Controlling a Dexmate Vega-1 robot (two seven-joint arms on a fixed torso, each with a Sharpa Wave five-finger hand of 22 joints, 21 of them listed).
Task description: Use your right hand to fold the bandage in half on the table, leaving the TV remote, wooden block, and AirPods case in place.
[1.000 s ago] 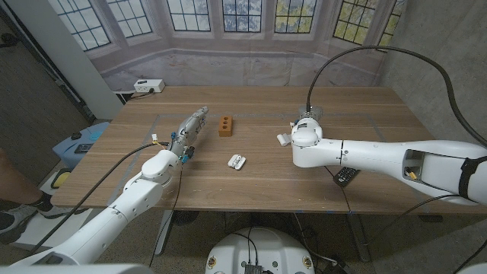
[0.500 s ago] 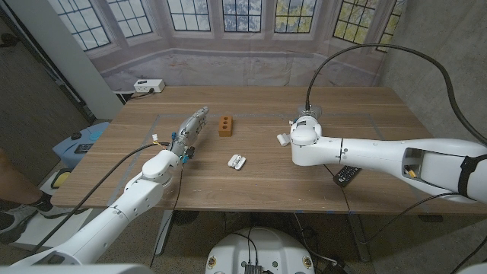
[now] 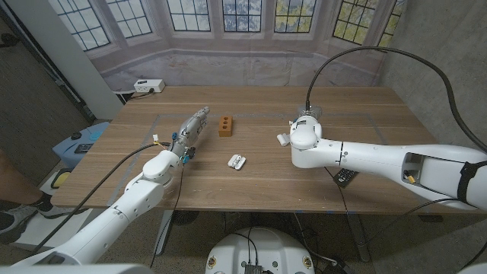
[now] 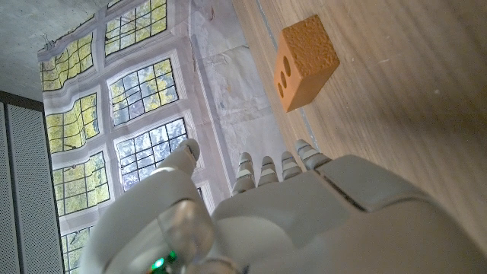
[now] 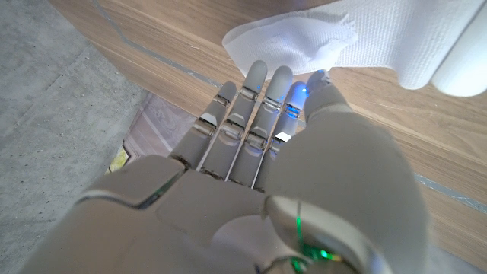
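Note:
The white bandage (image 3: pixel 283 139) lies on the table just left of my right wrist, and its woven cloth (image 5: pixel 358 38) spreads out just beyond my fingertips (image 5: pixel 259 72). My right hand (image 5: pixel 259 144) reaches toward it with fingers straight and close together, holding nothing that I can see. In the head view the right hand (image 3: pixel 303 122) is mostly hidden by its own wrist. The wooden block (image 3: pixel 226 125) (image 4: pixel 306 61) stands beside my left hand (image 3: pixel 192 129) (image 4: pixel 304 221), which is stretched out and holds nothing. The white AirPods case (image 3: pixel 237 161) sits at mid-table. The black TV remote (image 3: pixel 345 176) peeks out from under my right forearm.
The wooden table (image 3: pixel 251 103) runs back to a wall with windows. A white power strip (image 3: pixel 148 85) lies on the table at the far left corner. Bare wood stretches in front of the AirPods case and along the far edge.
My right forearm has sunk slightly and covers a bit more of the remote. The left arm, block and AirPods case are where they were.

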